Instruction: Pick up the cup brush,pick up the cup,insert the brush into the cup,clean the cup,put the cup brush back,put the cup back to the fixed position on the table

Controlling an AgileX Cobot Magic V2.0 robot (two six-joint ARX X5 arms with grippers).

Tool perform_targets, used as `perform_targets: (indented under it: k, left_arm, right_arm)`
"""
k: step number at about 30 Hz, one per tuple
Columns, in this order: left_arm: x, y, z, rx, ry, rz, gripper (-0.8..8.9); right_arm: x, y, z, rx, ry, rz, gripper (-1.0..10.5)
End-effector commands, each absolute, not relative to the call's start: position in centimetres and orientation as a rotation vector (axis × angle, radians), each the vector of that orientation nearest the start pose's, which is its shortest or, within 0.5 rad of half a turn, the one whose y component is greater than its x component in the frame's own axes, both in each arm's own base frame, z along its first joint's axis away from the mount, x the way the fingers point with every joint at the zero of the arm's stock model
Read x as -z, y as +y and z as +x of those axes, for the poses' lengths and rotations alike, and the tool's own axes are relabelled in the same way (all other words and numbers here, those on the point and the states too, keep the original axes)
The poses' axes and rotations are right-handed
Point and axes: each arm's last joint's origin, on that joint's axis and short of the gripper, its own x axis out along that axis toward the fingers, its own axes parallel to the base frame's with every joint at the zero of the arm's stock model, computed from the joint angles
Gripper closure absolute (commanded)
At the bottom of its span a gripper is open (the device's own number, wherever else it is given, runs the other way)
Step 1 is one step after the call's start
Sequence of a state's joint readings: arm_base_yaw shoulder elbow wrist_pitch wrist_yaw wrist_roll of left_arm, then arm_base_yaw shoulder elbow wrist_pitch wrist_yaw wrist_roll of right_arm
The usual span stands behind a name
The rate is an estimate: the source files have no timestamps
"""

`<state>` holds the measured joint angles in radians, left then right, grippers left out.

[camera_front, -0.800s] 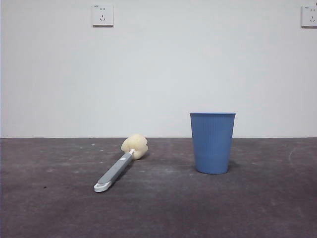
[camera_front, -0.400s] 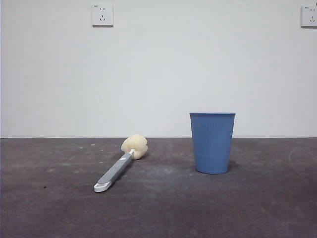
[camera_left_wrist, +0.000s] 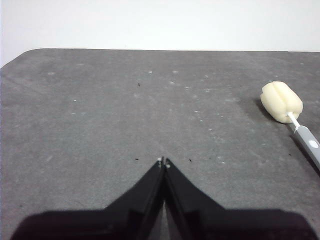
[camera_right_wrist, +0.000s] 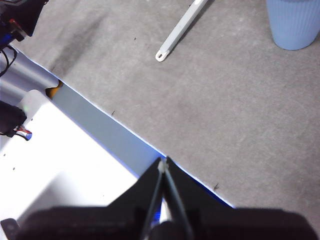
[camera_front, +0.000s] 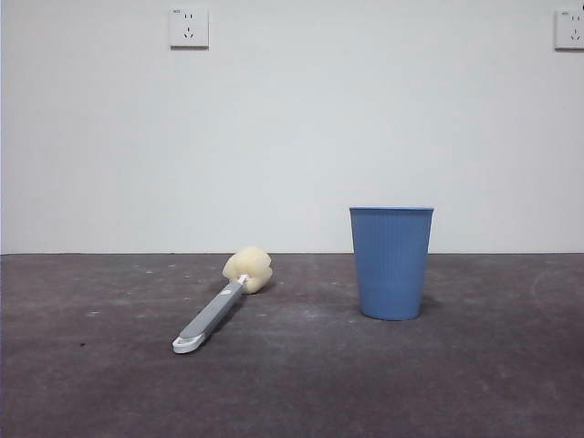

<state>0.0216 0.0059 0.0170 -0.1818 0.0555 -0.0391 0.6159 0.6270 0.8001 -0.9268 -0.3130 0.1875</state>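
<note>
Left wrist view: closed left gripper (camera_left_wrist: 163, 162) over dark grey surface (camera_left_wrist: 100, 125) — grey-handled, cream sponge-headed cup brush (camera_left_wrist: 290, 112) well aside; ribbed light-blue plastic cup (camera_front: 391, 263) upright; right gripper (camera_right_wrist: 163, 162) closed too.

Looked like a lab test setup: bare white wall (camera_front: 292, 137), two wall sockets (camera_front: 189, 27), plain dark grey counter (camera_front: 365, 383) with scuffs, no furnishings.
</note>
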Motion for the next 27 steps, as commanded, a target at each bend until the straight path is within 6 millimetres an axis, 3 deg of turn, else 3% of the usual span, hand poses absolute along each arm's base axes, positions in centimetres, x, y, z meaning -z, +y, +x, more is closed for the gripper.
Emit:
perform_targets:
  k: [1,12,17,21,27]
  left_arm:
    - [-14.7,0.1,9.6,0.024,0.18,-0.057,8.16]
    - [-14.7,0.1,9.6,0.024,0.18,-0.057,8.16]
    - [-14.7,0.1,9.6,0.024,0.181,-0.057,8.16]
    - [-14.7,0.1,9.6,0.024,0.18,-0.057,8.16]
    - [-14.7,0.1,9.6,0.024,0.18,-0.057,8.16]
  right_arm:
    - [-29.5,6.9,8.2,-0.807,0.845,0.049,9.5]
    - [-29.6,6.9,8.2,-0.815,0.822,0.019,9.5]
    - [-30.9,5.9,8.5,-0.778,0.572,-0.09,9.5]
    - [-31.7,4.4,9.0,-0.707,0.351,-0.073,9.5]
    - [-29.1,2.1,9.3,-0.472,0.225,-0.079,9.5]
